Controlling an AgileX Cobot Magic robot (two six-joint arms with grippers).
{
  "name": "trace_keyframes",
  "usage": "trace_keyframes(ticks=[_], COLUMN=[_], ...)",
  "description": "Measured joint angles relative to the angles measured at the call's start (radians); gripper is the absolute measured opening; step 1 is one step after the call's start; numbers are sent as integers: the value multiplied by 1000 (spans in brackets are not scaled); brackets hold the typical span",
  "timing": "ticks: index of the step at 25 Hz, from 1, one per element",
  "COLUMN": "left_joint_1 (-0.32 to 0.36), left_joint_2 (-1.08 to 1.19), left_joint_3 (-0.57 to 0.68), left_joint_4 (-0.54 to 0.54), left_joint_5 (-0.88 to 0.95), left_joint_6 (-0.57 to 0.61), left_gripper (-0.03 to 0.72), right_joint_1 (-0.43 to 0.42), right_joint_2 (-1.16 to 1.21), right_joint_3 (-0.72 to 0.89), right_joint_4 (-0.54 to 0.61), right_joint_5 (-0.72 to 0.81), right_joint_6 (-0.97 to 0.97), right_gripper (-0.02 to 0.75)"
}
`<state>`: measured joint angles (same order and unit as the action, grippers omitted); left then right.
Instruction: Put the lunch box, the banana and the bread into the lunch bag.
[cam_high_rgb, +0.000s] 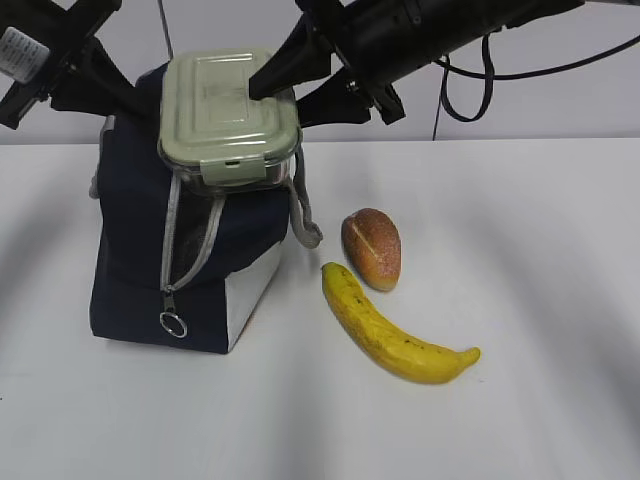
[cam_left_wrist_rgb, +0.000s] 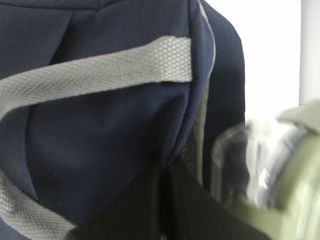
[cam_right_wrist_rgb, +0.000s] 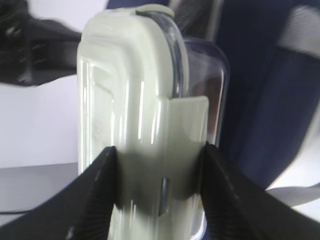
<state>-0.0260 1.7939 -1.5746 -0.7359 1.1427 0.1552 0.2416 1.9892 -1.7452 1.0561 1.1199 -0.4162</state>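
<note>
The lunch box (cam_high_rgb: 225, 110), sage-green lid on a clear base, is held tilted over the open top of the navy lunch bag (cam_high_rgb: 130, 260), its lower edge at the bag's mouth. My right gripper (cam_high_rgb: 285, 88) is shut on its right end; in the right wrist view the black fingers (cam_right_wrist_rgb: 95, 195) clamp the lunch box (cam_right_wrist_rgb: 130, 100) from both sides. My left gripper (cam_high_rgb: 120, 95) is at the bag's top left edge, and in the left wrist view its dark jaws are closed on the bag's fabric (cam_left_wrist_rgb: 100, 140). The bread (cam_high_rgb: 372, 248) and the banana (cam_high_rgb: 385, 335) lie on the table right of the bag.
The bag's grey zipper hangs open with its ring pull (cam_high_rgb: 173, 325) low on the front. A grey strap handle (cam_high_rgb: 305, 215) hangs on the bag's right side. A black cable (cam_high_rgb: 490, 80) loops behind the right arm. The white table (cam_high_rgb: 540, 250) extends to the right.
</note>
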Motion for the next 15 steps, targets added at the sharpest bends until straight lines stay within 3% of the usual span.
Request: trace_keyframes(ticks=[8,15], left_joint_1=[0,0], left_joint_2=[1,1], left_joint_3=[0,0], left_joint_4=[-17,-18], left_joint_5=[10,10], left_joint_6=[0,0], left_gripper=[-3,-3], right_joint_1=[17,149], right_joint_2=[44,44], right_joint_3=[-8,-70], right_joint_4=[-176,-450], right_joint_5=[-109,-210], right_joint_6=[50,217], right_gripper=[357,362])
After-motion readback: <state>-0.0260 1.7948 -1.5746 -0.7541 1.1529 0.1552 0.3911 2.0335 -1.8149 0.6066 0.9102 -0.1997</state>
